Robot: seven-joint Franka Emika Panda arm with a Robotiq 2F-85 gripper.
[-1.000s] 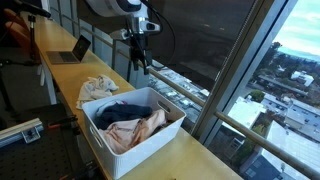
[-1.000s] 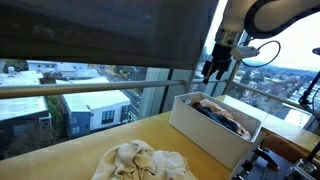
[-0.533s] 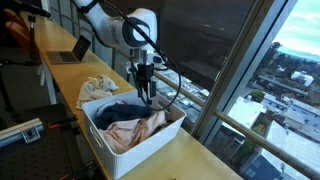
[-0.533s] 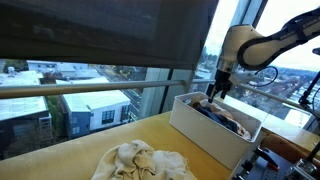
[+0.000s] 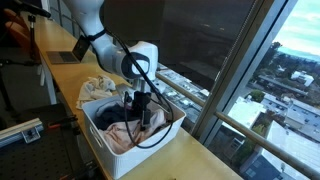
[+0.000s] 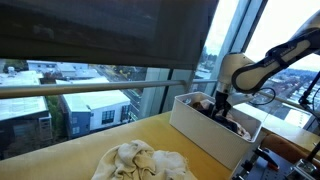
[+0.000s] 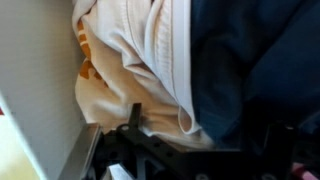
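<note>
- A white, straight-walled rectangular bin of smooth plastic sits on a pale wooden counter; soft laundry fills it nearly to the rim.
- Inside the bin, a dark blue garment lies in loose, matte folds; a pale peach garment is heaped against it; in the wrist view the peach fabric is creased, with a rolled hem, and lies right up against one inner wall of the bin.
- The gripper, black and angular, points straight down into the bin, its tips at the level of the clothes where the blue and peach fabrics meet; its jaws stand spread wide, with no fabric seen pinched between them; whether the tips touch the cloth cannot be told.
- The arm, white and glossy with rounded joints, arches over the bin from beyond its far end; the last links drop vertically above the middle of the bin.
- Just outside the bin, off one long side, a crumpled white cloth lies in a soft, knotted mound on the counter.
- Well beyond the bin along the counter, an open laptop stands with its thin, flat lid raised.
- Tall window glass in dark metal frames runs past the bin's short end; city rooftops show below it.
</note>
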